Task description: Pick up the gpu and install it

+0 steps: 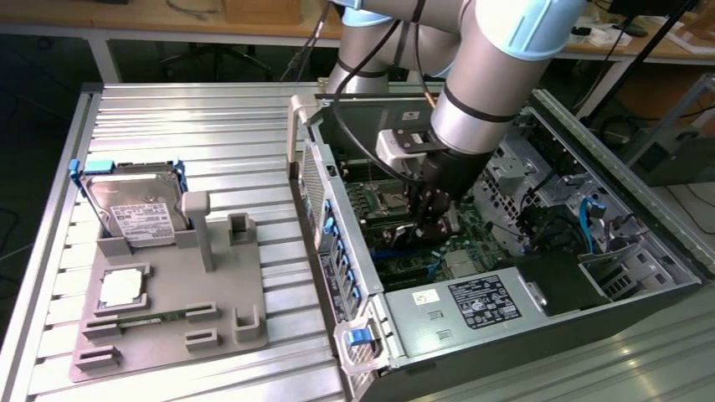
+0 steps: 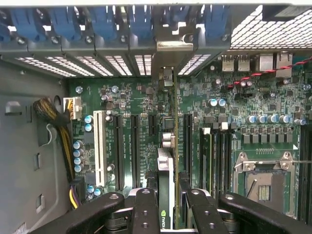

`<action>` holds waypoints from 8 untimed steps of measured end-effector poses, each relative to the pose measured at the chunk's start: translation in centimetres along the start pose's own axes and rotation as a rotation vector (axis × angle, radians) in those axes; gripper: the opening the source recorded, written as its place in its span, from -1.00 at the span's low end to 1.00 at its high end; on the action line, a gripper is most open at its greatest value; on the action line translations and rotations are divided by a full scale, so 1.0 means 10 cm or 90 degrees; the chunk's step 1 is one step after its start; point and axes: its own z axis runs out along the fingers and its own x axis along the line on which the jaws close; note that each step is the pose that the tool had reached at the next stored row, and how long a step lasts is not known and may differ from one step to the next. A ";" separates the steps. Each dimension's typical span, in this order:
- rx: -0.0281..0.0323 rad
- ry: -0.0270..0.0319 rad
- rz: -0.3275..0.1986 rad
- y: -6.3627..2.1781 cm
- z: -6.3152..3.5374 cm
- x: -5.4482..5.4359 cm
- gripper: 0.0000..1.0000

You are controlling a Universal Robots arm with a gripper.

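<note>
My gripper point(image 1: 424, 224) reaches down inside the open computer case point(image 1: 581, 276), shut on the gpu point(image 1: 400, 234). In the wrist view the gpu point(image 2: 166, 161) is edge-on, a thin card between the two black fingers point(image 2: 145, 209), standing upright over the black expansion slots of the green motherboard point(image 2: 243, 97). Its silver end bracket point(image 2: 169, 46) lies against the rear slot openings of the case, between the blue latches point(image 2: 97, 19). Whether the card's edge sits in a slot cannot be told.
On the exterior view's left, a grey fixture point(image 1: 223, 318) on the ribbed metal table holds a silver hard drive point(image 1: 134, 213), a CPU point(image 1: 120, 289) and a narrow memory stick point(image 1: 151, 318). Inside the case are a yellow-black cable bundle point(image 2: 53, 114), the CPU socket point(image 2: 263, 180) and the power supply point(image 1: 480, 303).
</note>
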 end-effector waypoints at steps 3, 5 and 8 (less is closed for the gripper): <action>0.0000 0.0000 0.000 0.006 0.018 0.00 -0.46; 0.0000 0.0001 0.000 0.011 0.030 0.00 -0.46; -0.0001 0.0001 0.000 0.014 0.038 0.00 -0.46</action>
